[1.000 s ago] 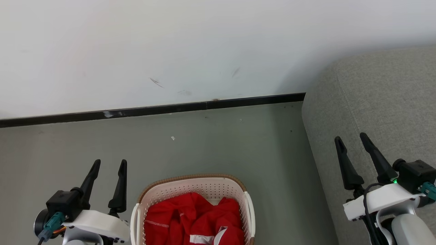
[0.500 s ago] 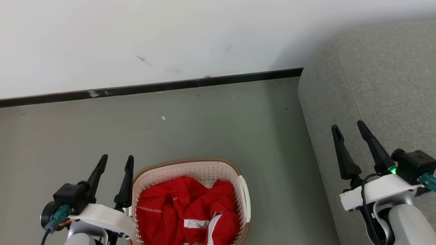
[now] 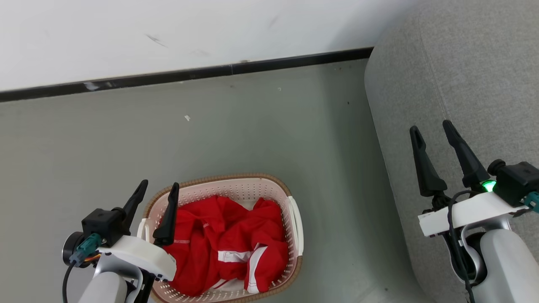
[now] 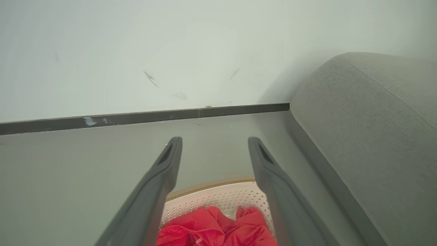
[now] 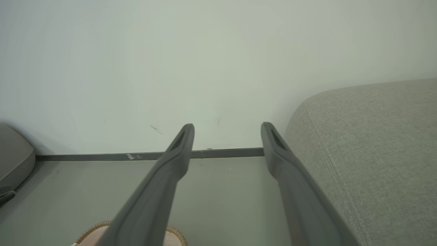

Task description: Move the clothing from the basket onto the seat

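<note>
Red clothing [image 3: 227, 246] with white trim lies crumpled in the cream basket [image 3: 269, 187], which stands on the floor at the lower middle of the head view. My left gripper [image 3: 159, 186] is open and empty, raised over the basket's left rim. The left wrist view looks down past the left gripper [image 4: 215, 141] at the clothing [image 4: 218, 229] and the basket [image 4: 218, 196]. The grey seat [image 3: 467, 71] fills the right side. My right gripper [image 3: 431, 126] hovers open and empty over the seat's left edge, and in the right wrist view the right gripper [image 5: 227, 128] points toward the wall with the seat [image 5: 368, 147] beside it.
A white wall [image 3: 168, 29] with a dark skirting board [image 3: 189, 73] closes off the far side. Grey-green floor [image 3: 252, 130] lies between wall, basket and seat. Another rounded grey shape [image 5: 13, 157] sits at the far left of the right wrist view.
The head camera has tilted down, so wall, basket and seat sit differently in the picture and more of the basket shows. My left gripper now stands over the basket's left rim instead of beside it.
</note>
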`<state>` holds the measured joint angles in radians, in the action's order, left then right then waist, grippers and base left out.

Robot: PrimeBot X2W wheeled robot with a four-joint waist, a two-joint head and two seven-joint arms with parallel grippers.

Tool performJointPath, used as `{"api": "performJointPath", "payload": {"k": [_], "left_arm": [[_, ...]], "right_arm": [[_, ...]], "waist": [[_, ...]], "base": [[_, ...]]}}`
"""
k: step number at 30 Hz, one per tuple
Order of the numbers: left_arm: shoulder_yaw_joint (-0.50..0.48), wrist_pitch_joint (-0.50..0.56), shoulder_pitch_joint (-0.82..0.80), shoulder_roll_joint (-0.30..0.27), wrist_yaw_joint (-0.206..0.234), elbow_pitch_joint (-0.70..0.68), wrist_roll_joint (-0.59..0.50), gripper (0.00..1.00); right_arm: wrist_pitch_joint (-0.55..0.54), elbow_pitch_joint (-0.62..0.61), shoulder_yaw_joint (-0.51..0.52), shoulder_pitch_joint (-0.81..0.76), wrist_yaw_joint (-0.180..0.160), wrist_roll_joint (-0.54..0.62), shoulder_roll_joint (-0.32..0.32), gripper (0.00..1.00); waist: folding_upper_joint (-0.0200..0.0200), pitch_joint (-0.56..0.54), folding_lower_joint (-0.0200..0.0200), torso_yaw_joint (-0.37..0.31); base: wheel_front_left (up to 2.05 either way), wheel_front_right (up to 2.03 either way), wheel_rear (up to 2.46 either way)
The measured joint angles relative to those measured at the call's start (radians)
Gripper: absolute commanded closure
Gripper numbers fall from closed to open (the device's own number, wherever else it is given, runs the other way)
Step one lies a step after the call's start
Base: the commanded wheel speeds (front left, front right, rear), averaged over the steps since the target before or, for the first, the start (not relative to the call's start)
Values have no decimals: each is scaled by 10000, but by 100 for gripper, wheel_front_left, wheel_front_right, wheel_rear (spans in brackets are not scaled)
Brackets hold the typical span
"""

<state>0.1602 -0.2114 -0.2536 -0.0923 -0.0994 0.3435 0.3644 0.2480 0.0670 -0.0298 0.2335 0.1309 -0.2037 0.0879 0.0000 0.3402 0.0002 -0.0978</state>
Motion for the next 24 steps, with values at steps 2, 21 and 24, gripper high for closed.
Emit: {"api": "performJointPath", "payload": {"k": [2,21,24], "left_arm": [[71,82,-111,0,-2,100,-12,0],[715,593,-1190,-71,-104,1538,-150,0],[878,656,-1378,-69,-186,1751,-272,0]], "right_arm": [[2,-58,31,80,0,0,-31,0],[44,-307,-138,878,0,-2,-209,0],[44,-309,-203,1013,0,-2,-234,0]], "waist": [[0,157,0,-47],[0,1558,0,-480],[0,1784,-1,-554]], "base": [[0,0,0],[0,0,0],[0,0,0]]}}
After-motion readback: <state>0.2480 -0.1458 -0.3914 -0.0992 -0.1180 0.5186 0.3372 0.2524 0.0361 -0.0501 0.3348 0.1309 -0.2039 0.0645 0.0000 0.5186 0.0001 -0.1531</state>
